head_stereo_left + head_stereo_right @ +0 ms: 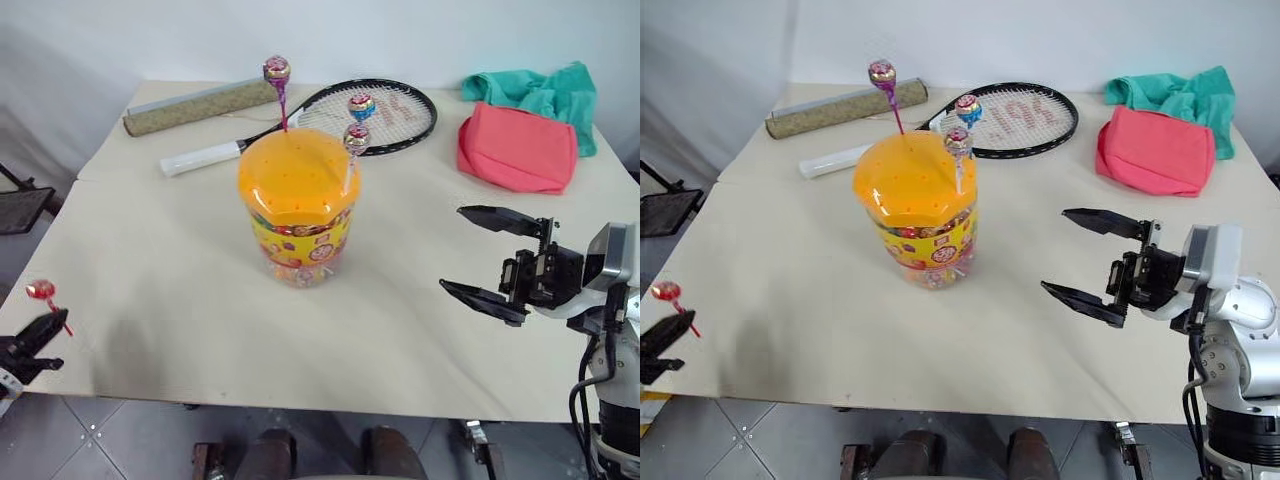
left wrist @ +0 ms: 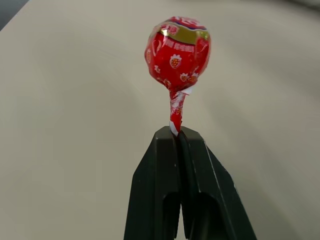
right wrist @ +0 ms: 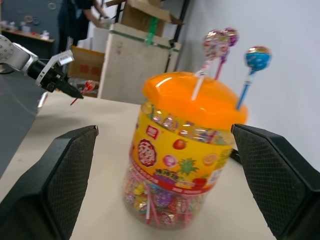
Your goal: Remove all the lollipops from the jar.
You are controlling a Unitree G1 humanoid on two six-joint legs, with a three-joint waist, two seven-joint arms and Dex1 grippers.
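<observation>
The jar (image 1: 298,215), a clear tub with a yellow label and an orange holed lid, stands upright mid-table. Three lollipops stick up out of its lid: a pink one (image 1: 277,70) on a purple stick, a blue one (image 1: 361,106) and a silver one (image 1: 356,138). At the table's near left corner my left gripper (image 1: 45,322) is shut on the stick of a red lollipop (image 2: 177,50), holding it just above the tabletop. To the right of the jar and apart from it, my right gripper (image 1: 452,248) is open and points at the jar (image 3: 177,165).
A black tennis racket (image 1: 385,115) with a white handle and a speckled rolled tube (image 1: 195,107) lie behind the jar. A red cloth (image 1: 517,148) and a teal cloth (image 1: 535,90) sit at the back right. A person (image 3: 80,20) stands far off beyond the table.
</observation>
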